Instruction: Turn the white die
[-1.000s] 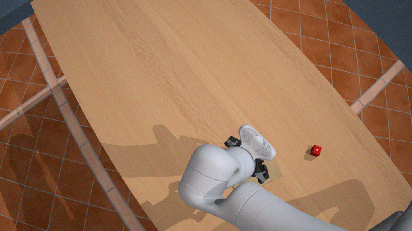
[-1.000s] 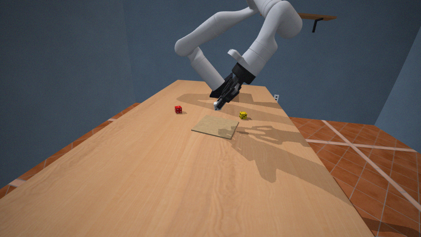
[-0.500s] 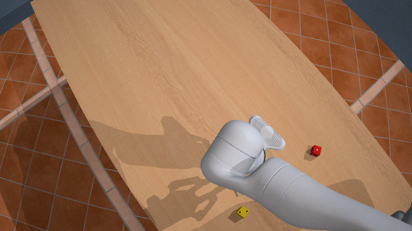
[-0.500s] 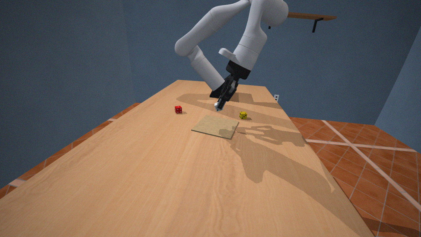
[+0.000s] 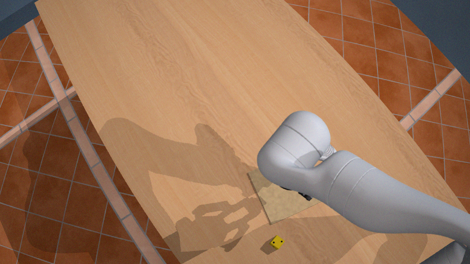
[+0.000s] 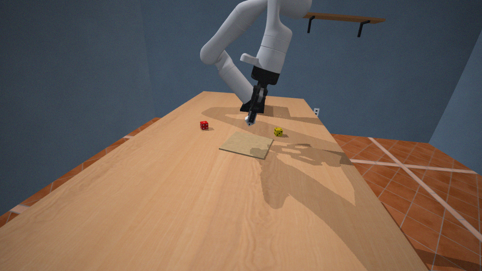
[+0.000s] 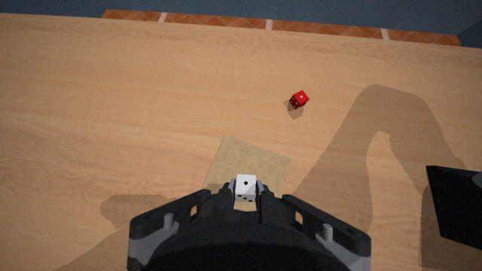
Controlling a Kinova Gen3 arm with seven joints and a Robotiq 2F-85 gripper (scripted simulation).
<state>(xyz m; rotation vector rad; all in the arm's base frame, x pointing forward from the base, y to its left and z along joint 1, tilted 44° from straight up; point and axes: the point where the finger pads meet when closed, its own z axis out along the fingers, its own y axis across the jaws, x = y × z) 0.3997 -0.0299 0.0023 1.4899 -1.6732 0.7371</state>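
Note:
The white die (image 6: 246, 120) (image 7: 245, 185) is held in the air between the fingertips of my gripper (image 6: 250, 119) (image 7: 245, 187). In the wrist view its one-pip face looks toward the camera, and a three-pip face shows below that, on the palm side. The gripper is shut on the die and tilted, pointing down. The tan mat (image 5: 279, 211) (image 6: 235, 145) (image 7: 230, 158) lies flat on the table; in the exterior view the die appears above and behind it. In the top view the arm hides the die and most of the gripper.
A yellow die (image 5: 277, 242) (image 6: 278, 132) lies on the table beside the mat, 2 on top. A red die (image 6: 204, 125) (image 7: 300, 99) lies on the mat's other side, 1 on top; the arm hides it in the top view. The black arm base (image 7: 456, 205) stands farther off.

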